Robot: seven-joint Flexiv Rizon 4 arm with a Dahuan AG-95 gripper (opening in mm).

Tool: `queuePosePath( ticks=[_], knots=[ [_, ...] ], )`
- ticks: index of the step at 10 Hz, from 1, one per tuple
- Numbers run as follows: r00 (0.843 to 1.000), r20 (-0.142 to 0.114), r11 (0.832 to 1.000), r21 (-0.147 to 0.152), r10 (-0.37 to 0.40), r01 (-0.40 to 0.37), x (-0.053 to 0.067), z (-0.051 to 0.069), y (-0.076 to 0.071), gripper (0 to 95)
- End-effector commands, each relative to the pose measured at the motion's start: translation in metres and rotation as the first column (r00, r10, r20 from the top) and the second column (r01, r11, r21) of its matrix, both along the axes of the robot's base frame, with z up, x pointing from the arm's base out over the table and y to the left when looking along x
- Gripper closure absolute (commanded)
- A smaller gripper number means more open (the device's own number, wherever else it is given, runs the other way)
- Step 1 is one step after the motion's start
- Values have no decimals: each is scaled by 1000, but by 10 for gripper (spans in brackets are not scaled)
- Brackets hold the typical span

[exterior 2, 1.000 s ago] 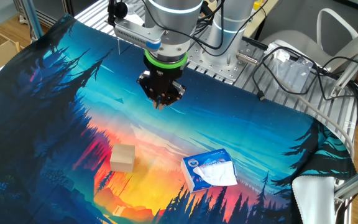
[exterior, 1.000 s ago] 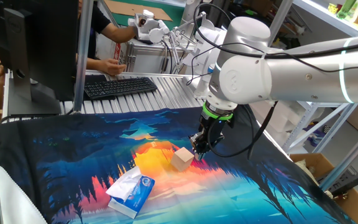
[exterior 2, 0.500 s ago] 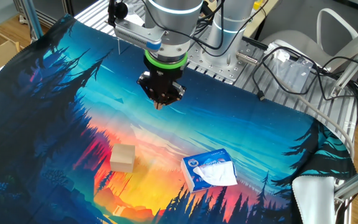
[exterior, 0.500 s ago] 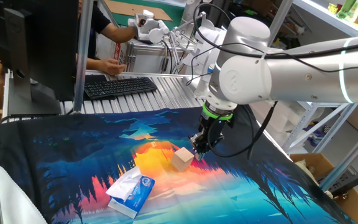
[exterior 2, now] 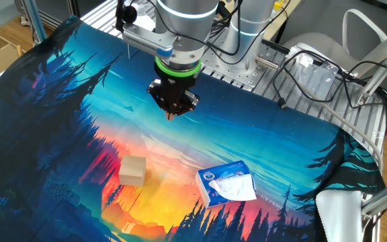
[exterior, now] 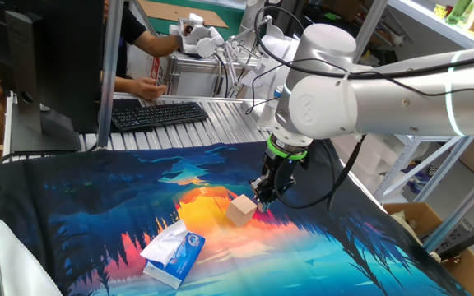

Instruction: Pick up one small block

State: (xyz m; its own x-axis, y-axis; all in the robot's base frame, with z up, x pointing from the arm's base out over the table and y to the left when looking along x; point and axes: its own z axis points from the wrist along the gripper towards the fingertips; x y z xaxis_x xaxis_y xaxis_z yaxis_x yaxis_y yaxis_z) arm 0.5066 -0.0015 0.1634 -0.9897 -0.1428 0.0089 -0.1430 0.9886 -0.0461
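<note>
The small block (exterior: 241, 210) is a light-tan wooden cube lying on the colourful printed mat; it also shows in the other fixed view (exterior 2: 133, 170). My gripper (exterior 2: 172, 114) hangs above the mat, up and to the right of the block in that view, well apart from it. In one fixed view the gripper (exterior: 262, 198) appears just right of the block. The fingertips sit close together and hold nothing.
A white and blue tissue pack (exterior 2: 226, 184) lies on the mat right of the block, also seen in one fixed view (exterior: 174, 253). A keyboard (exterior: 158, 113), a monitor (exterior: 48, 57) and a person's hands are behind the mat. Cables and a metal rail (exterior 2: 314, 81) lie at the right.
The gripper has shifted very slightly to the left in the other fixed view. The block and tissue pack have not moved.
</note>
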Motion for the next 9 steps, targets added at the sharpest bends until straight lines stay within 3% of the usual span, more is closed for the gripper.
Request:
queuePosePath(
  ticks=[1, 6, 9],
  knots=[
    [1000, -4, 1000, 2, 5, -5, 3, -1, 0, 950],
    [1000, -7, 1000, -7, 4, -4, 20, -6, 0, 950],
    [1000, -20, 1000, -14, -15, 14, 47, -11, -5, 950]
  ],
)
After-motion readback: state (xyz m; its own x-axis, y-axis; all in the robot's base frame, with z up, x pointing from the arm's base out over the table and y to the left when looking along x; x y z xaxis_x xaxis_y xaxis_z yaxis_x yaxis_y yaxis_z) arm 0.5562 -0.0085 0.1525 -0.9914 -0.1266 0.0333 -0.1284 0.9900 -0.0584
